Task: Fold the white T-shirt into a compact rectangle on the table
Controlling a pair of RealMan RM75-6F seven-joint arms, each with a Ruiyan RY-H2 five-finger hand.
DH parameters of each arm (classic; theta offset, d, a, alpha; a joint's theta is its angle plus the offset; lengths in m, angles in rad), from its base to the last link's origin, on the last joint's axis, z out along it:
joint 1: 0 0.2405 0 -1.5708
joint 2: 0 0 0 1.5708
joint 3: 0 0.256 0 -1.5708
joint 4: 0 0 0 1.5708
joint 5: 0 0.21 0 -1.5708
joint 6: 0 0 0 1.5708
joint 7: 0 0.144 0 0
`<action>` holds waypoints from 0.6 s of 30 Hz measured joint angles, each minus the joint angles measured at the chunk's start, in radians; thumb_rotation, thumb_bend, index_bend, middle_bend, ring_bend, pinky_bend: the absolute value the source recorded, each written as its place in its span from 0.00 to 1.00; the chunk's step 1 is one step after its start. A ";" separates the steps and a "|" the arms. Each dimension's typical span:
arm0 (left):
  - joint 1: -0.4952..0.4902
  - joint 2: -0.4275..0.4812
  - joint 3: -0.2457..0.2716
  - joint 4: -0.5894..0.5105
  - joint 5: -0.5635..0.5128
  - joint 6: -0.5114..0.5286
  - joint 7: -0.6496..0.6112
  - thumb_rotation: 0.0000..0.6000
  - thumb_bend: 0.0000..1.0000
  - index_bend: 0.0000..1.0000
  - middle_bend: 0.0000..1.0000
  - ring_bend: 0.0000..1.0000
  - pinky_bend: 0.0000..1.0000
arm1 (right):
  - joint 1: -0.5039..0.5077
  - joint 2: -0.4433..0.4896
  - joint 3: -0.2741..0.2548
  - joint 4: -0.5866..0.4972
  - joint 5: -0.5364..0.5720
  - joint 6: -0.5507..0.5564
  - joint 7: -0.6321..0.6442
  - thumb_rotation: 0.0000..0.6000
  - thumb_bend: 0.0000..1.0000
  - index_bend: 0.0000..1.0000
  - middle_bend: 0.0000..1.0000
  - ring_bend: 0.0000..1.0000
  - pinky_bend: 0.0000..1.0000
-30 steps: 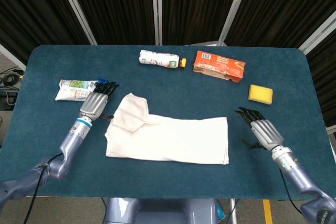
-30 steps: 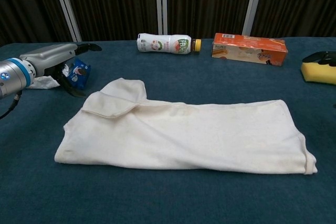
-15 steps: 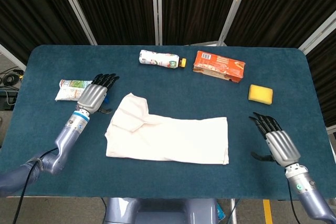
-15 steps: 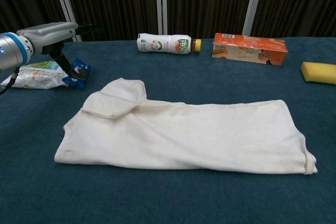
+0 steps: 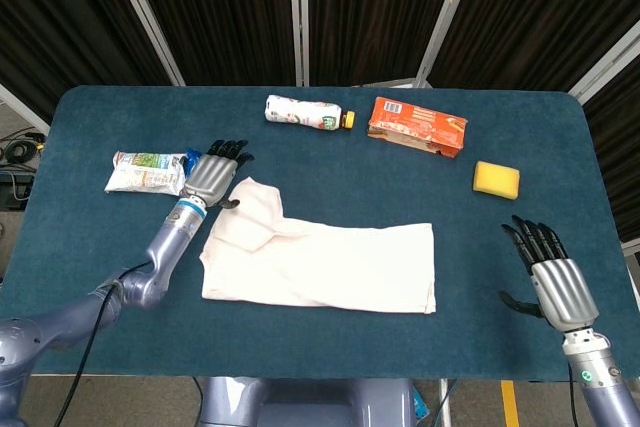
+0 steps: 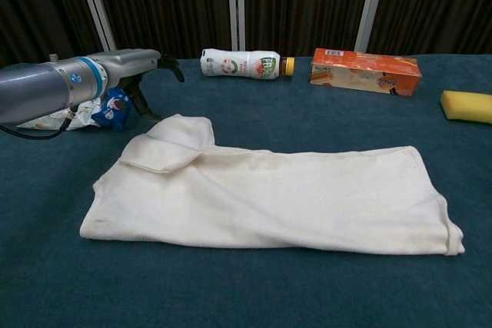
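The white T-shirt (image 5: 318,262) lies on the tabletop (image 5: 330,162) as a long band, already folded lengthwise, with one sleeve doubled over at the end nearest the left robot hand (image 5: 212,174). The cloth itself has not shifted over the last second; what has changed is the arms. The left robot hand has swung in from beside the snack packet (image 5: 146,170) and now hovers just at the sleeve corner, fingers stretched forward and slightly apart, thumb hanging down, holding nothing. In the chest view its forearm reaches in level over the packet. The right robot hand (image 5: 552,282) has drawn back toward the robot and outward, so it now sits well apart from the shirt's other end, palm down, fingers spread, empty. By my reading the left side is lining up a grasp for the crosswise fold, while the right is out of reach for now. Beyond the left robot hand lie a bottle (image 5: 307,113) and an orange carton (image 5: 417,126); a yellow sponge (image 5: 496,179) rests beyond the right one.
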State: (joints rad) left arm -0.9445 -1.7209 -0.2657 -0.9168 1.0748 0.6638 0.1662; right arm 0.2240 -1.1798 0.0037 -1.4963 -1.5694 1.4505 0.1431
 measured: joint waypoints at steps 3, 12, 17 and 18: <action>-0.019 -0.033 -0.002 0.042 -0.009 -0.020 0.000 1.00 0.33 0.28 0.00 0.00 0.00 | -0.002 0.003 0.005 0.003 0.002 0.000 0.013 1.00 0.07 0.07 0.00 0.00 0.00; -0.081 -0.155 -0.008 0.196 -0.017 -0.070 -0.017 1.00 0.42 0.30 0.00 0.00 0.00 | -0.012 0.017 0.021 0.009 0.015 0.001 0.042 1.00 0.07 0.07 0.00 0.00 0.00; -0.120 -0.221 -0.016 0.289 -0.014 -0.106 -0.042 1.00 0.42 0.30 0.00 0.00 0.00 | -0.018 0.021 0.028 0.010 0.019 0.000 0.046 1.00 0.07 0.07 0.00 0.00 0.00; -0.126 -0.231 -0.017 0.303 -0.013 -0.113 -0.048 1.00 0.42 0.31 0.00 0.00 0.00 | -0.018 0.021 0.029 0.011 0.020 -0.001 0.046 1.00 0.07 0.07 0.00 0.00 0.00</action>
State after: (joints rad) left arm -1.0704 -1.9515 -0.2827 -0.6136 1.0621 0.5513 0.1185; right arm 0.2063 -1.1585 0.0325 -1.4856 -1.5493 1.4496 0.1894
